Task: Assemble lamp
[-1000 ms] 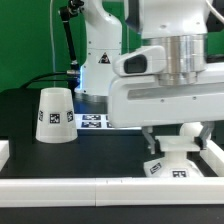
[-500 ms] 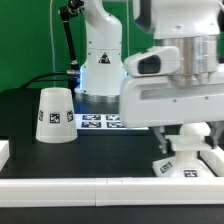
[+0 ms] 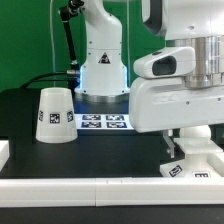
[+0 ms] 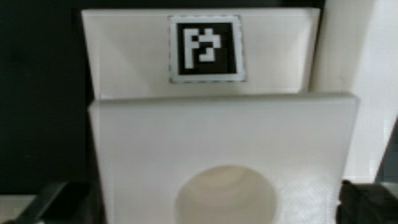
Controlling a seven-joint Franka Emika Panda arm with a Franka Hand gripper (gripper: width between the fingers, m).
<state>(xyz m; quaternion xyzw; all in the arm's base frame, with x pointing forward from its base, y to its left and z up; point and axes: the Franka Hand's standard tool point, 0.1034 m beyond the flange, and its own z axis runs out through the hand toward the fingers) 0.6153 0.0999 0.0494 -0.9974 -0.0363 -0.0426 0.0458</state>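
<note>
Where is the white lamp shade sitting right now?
The lamp shade stands on the black table on the exterior view's left, right next to the marker board. The wrist view does not show it.

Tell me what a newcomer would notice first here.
The bulky white arm fills the exterior view's right, low over a tagged lamp part near the front edge of the table. The shade stands alone, narrow end up, at that view's left. The wrist view shows a white panel bearing one black-and-white tag.
</note>
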